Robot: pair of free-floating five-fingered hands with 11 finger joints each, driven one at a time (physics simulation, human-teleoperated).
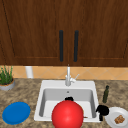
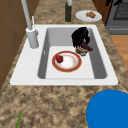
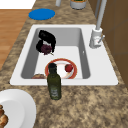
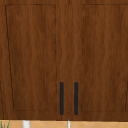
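The purple lump (image 2: 86, 46) hangs in the sink (image 2: 75, 82), high up, near the middle of its front side. My left robot hand (image 2: 80, 36) has its fingers curled round it from above. A brown lump (image 2: 81, 51) lies well apart from it, at 2 o'clock from the red-rimmed plate (image 2: 78, 65), which carries a small red fruit (image 2: 59, 58) at its 9 o'clock.

In the front view a big red ball (image 1: 67, 114) sits at the sink's 6 o'clock. The dark shape at its 12 o'clock looks like the left robot hand (image 1: 69, 98).

On the tabletop (image 2: 50, 105), a bottle (image 1: 106, 94) and a white plate (image 1: 111, 117) stand at 3 o'clock of the sink, and a blue plate (image 1: 16, 113) at 9.
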